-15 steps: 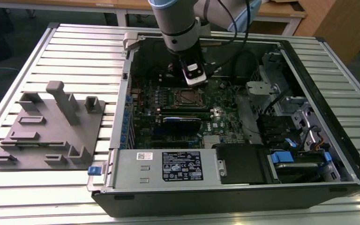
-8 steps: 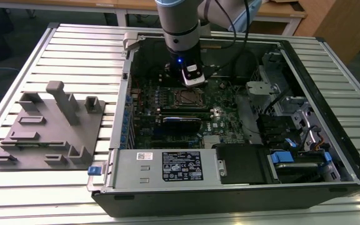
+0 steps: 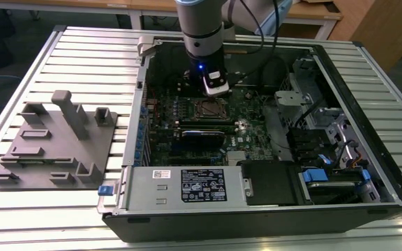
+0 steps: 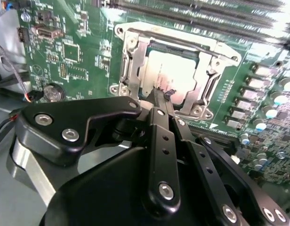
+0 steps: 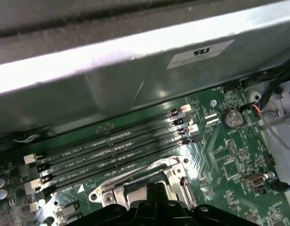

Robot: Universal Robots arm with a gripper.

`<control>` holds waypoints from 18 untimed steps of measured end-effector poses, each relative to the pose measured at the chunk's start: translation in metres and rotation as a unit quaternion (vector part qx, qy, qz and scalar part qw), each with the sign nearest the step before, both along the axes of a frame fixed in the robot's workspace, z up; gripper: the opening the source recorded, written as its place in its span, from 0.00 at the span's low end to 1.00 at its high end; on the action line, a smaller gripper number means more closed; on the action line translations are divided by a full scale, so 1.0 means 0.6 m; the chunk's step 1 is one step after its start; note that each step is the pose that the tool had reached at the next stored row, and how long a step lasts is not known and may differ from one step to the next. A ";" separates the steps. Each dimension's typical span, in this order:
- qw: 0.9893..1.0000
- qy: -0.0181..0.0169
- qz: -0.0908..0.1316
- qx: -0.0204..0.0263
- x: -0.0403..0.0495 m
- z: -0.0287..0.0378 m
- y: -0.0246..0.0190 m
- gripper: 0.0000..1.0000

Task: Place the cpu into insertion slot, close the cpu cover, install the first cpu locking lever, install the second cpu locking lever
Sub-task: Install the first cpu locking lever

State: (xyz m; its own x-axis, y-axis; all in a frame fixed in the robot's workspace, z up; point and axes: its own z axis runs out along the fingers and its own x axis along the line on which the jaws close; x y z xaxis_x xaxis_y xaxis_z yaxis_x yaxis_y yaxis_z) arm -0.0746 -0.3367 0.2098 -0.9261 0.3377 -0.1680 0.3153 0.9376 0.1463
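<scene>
Robot arm (image 3: pixel 202 31): round, silver-grey w/ a black band and a small blue light low down. Black cable runs beside it. Gripper (image 4: pixel 159 101): black metal links w/ shiny silver screws; white & grey block just above the gripper in exterior view.

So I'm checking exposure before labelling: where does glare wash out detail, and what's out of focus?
In the second wrist view the cpu top is washed pale by glare, and the gripper body is sharp up close; in the first wrist view the case wall carries a bright band.
</scene>
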 end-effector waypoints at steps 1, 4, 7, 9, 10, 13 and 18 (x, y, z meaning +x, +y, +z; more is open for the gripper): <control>1.000 0.001 0.000 -0.005 0.000 0.001 0.0003 0.10; 1.000 0.003 0.000 -0.017 0.001 0.003 0.0010 0.10; 1.000 0.003 0.000 -0.017 0.001 0.003 0.0010 0.10; 1.000 0.005 0.000 -0.018 0.001 0.003 0.0011 0.10; 1.000 0.011 0.000 -0.018 0.001 0.002 0.0011 0.10; 0.999 0.033 0.001 -0.018 0.001 0.001 0.0012 0.10; 0.999 0.040 0.001 -0.019 0.001 0.001 0.0013 0.10</control>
State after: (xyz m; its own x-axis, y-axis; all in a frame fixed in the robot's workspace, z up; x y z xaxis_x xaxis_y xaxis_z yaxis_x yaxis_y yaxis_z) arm -0.0738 -0.3360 0.2103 -0.9377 0.3311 -0.1054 0.3232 0.9425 0.0854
